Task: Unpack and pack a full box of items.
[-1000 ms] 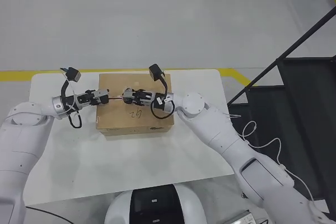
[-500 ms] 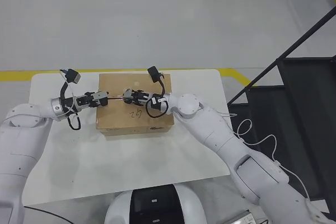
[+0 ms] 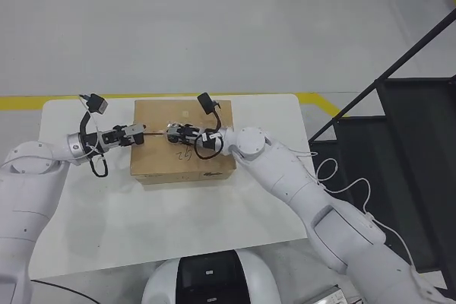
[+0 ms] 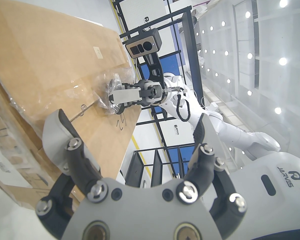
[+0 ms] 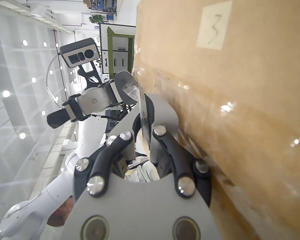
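Right wrist view: right hand (image 5: 143,108) pinches clear tape (image 5: 141,123) atop the box (image 5: 240,76). Left hand (image 4: 128,123) gapes wide at its edge.

Box (image 3: 158,163) noted as matt brown cardboard, clear film (image 4: 103,93) seen glossy and crinkled, label (image 5: 214,25) judged matt pale paper, right gripper (image 5: 142,106) finished in smooth grey metal with black plastic links.

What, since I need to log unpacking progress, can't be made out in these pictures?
- Contents of the box: top view, its closed top hides them.
- How far the tape is peeled: right wrist view, the right pincer covers the seam; top view, too small.
- Whether the open left pincer touches the box: top view, too small; left wrist view, the pincer itself hides the contact.
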Tool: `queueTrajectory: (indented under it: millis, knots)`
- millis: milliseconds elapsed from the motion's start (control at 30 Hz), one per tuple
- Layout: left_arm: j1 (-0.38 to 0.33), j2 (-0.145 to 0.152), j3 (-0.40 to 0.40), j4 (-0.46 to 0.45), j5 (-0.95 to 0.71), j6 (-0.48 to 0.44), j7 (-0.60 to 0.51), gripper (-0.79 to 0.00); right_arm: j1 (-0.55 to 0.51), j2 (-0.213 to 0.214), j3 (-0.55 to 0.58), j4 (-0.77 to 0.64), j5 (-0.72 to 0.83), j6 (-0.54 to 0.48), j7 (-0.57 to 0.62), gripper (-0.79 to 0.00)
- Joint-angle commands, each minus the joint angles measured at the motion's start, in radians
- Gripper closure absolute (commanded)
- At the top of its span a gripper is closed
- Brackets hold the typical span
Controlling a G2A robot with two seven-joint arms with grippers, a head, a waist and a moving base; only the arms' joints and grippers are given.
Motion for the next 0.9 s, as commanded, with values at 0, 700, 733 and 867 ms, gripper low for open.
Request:
queueTrajectory:
  millis: [0,700,733,867]
  knots:
    - [0.003,0.0,-0.001,-0.002,-0.001,0.001,0.0,-0.785,0.006,-0.002,0.007,-0.003,0.001,-0.011,0.006,-0.785]
    - [-0.006,-0.007,0.005,0.016,-0.004,-0.009,-0.016,-0.785,0.008,0.042,0.118,-0.178,-0.107,-0.067,0.124,-0.785]
    - [-0.007,-0.007,0.006,0.016,-0.004,-0.009,-0.015,-0.785,0.004,0.045,0.126,-0.188,-0.102,-0.071,0.133,-0.785]
    - [-0.014,-0.013,0.02,0.01,0.003,0.003,0.001,-0.785,-0.015,0.059,0.164,-0.245,-0.114,-0.077,0.134,-0.785]
